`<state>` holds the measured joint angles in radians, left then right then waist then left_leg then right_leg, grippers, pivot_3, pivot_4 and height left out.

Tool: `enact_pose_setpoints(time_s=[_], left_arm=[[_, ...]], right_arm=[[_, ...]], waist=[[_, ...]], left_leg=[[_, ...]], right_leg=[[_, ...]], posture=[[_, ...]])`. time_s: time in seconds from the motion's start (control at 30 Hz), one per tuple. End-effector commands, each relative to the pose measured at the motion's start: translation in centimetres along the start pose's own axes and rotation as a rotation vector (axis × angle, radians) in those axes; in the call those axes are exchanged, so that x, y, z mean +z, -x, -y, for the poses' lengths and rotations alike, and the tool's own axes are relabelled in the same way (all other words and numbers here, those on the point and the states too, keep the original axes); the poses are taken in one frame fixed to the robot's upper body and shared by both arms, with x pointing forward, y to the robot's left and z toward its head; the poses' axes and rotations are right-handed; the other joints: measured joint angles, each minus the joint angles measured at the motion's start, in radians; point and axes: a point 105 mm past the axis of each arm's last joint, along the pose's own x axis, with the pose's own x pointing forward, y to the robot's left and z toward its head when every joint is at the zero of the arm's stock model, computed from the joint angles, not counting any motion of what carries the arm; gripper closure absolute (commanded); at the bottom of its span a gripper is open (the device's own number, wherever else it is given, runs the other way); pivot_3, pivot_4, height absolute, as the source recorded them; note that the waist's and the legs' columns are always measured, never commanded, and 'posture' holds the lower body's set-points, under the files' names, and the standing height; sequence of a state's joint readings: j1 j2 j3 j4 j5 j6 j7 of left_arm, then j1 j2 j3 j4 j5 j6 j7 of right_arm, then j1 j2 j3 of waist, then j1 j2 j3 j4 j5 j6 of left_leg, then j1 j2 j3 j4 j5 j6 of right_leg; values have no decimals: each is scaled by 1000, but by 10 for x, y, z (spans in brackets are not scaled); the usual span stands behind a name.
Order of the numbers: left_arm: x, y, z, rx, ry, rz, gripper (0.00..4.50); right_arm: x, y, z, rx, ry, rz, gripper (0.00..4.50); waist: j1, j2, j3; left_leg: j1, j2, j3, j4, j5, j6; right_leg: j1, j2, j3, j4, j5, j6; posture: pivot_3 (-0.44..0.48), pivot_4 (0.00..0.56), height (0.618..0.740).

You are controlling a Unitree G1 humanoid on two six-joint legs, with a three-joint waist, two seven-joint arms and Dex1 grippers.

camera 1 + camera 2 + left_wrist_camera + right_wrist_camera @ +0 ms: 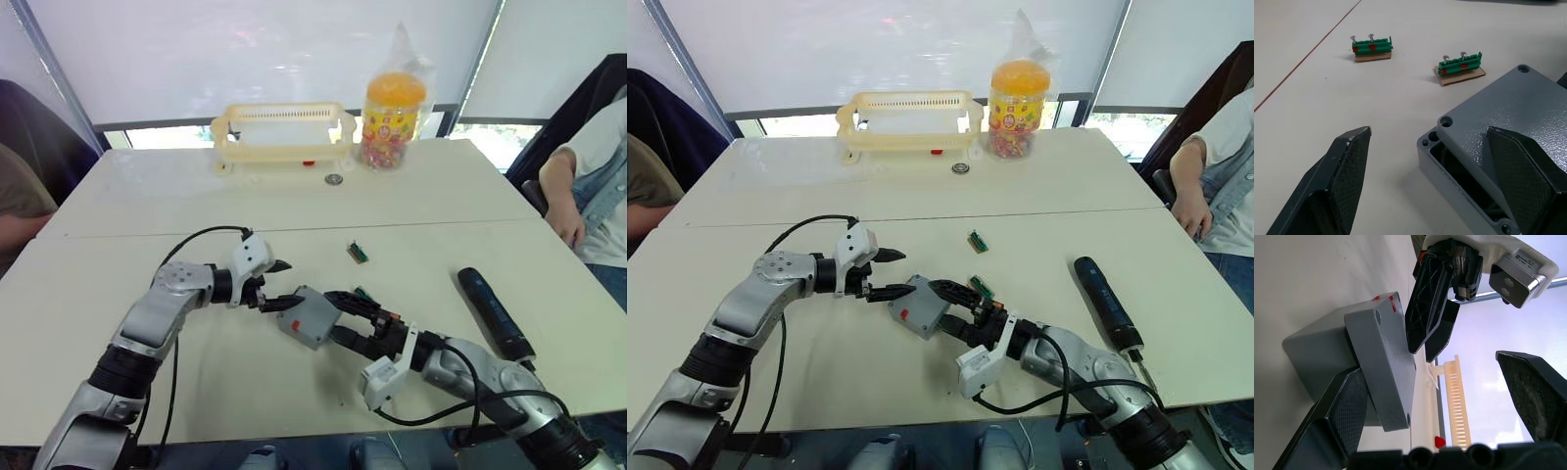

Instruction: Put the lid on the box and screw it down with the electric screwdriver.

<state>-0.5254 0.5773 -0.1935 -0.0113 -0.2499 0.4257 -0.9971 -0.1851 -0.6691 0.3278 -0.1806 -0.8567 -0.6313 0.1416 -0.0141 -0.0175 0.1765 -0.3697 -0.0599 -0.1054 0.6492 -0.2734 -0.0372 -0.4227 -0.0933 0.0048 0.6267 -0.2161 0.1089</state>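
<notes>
The grey box [297, 325] sits on the table in front of me. On top of it rests the flat grey lid [1513, 110], shifted askew so one corner of the box [1445, 165] stays uncovered. My left gripper [292, 282] is open at the box's left side, one finger over the lid. From the right, my right gripper [335, 315] is open around the box's side, and one finger [1347, 406] lies against the lid [1383, 364]. The electric screwdriver [495, 311] lies on the table to the right, apart from both grippers.
Two small green pieces [358, 253] [361, 292] lie just behind the box. A cream basket [284, 132], a candy jar [394, 113] and a small round metal piece [334, 180] stand at the far edge. A seated person's arm [563, 196] rests at the table's right side.
</notes>
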Motion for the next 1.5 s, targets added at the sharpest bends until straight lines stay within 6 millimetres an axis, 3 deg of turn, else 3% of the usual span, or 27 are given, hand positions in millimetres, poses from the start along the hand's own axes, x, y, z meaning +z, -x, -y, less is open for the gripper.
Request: enact_pose_setpoints(time_s=[0.03,0.37,1.0,1.5], left_arm=[[-12,-3,2,8,21,-47,630],[-6,2,-8,72,45,-13,630],[-26,3,-4,76,82,-63,630],[-15,5,-9,101,105,-20,630]], right_arm=[[-2,-2,0,14,3,3,45],[0,-15,12,-7,15,27,45],[-10,2,9,48,29,23,45],[-10,-2,22,-14,8,25,45]], waist=[[-1,0,0],[-6,0,0],[0,0,0],[0,0,0]], left_leg=[[0,0,0,0,0,0],[1,2,0,0,0,0],[-1,2,0,0,0,0],[-1,2,0,0,0,0]], right_leg=[[0,0,0,0,0,0],[0,2,0,0,0,-1],[-1,2,0,-1,-1,-1],[-1,2,0,-1,-1,-1]], posture=[[0,150,740],[0,150,740],[0,150,740],[0,150,740]])
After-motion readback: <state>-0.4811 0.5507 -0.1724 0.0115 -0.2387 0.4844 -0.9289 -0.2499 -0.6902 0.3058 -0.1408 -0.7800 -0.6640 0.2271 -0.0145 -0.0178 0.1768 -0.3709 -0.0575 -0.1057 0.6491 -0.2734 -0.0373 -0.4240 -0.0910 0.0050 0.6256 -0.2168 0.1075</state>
